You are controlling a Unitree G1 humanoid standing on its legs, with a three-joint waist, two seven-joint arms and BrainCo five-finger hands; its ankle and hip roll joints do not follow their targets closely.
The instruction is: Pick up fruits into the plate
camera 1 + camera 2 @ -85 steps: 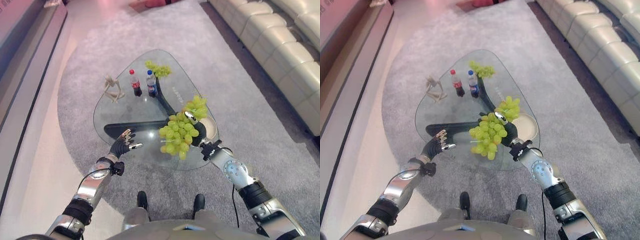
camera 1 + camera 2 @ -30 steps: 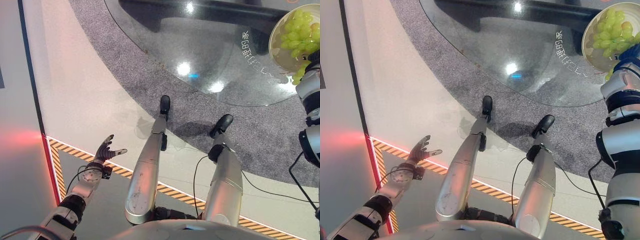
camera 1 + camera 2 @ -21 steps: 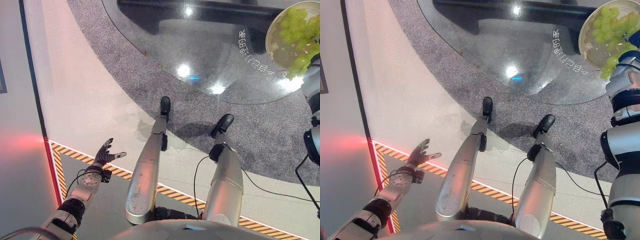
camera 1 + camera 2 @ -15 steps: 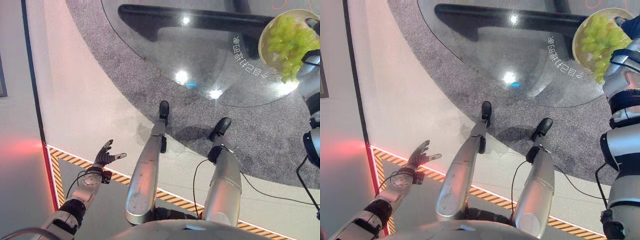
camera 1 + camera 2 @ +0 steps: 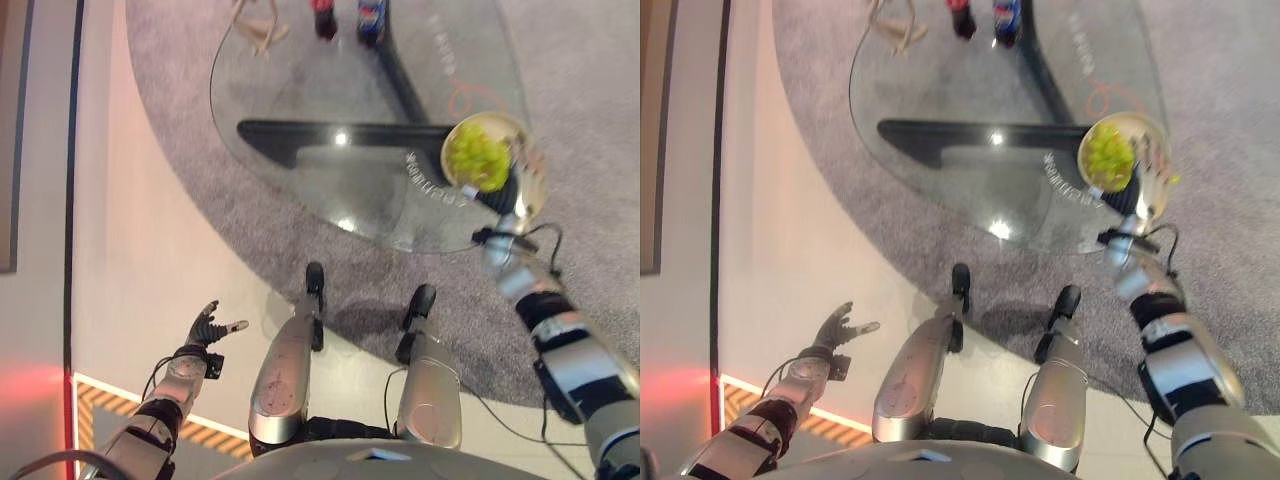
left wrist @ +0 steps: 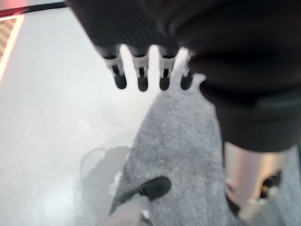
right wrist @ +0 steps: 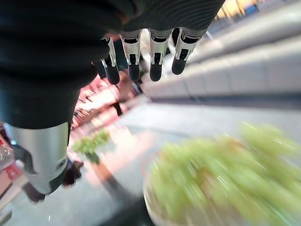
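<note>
- One bunch of green grapes (image 5: 477,158) lies in our plate (image 5: 526,193), a pale round dish at the right-hand edge of the glass table (image 5: 300,100), on the side nearer us.
- Our right hand (image 5: 514,205) is well above the near right rim of the plate, not touching it.
- In the right wrist view the right hand's fingers (image 7: 156,61) hang straight and side by side, open and empty, with the grapes (image 7: 221,174) blurred in the plate (image 7: 162,214) past them.
- That same wrist view shows a second, smaller green bunch (image 7: 89,142) farther off on the table.
- Our left hand (image 5: 207,327) is held out well apart from the table, low on our left over the pale floor (image 5: 150,250), with fingers spread and thumb out to the side, empty.
- In the left wrist view the left hand's fingers (image 6: 141,75) are straight in a row above the pale floor (image 6: 51,117) and the edge of the grey carpet (image 6: 178,155).
- Two bottles stand at the far end of the table, one with a red label (image 5: 323,8) and one with a blue label (image 5: 371,12), side by side.
- A pale small figure (image 5: 257,25) lies to the left of the bottles on the glass.
- The dark table base (image 5: 340,138) shows through the glass top.
- The table stands on the grey carpet (image 5: 600,120).
</note>
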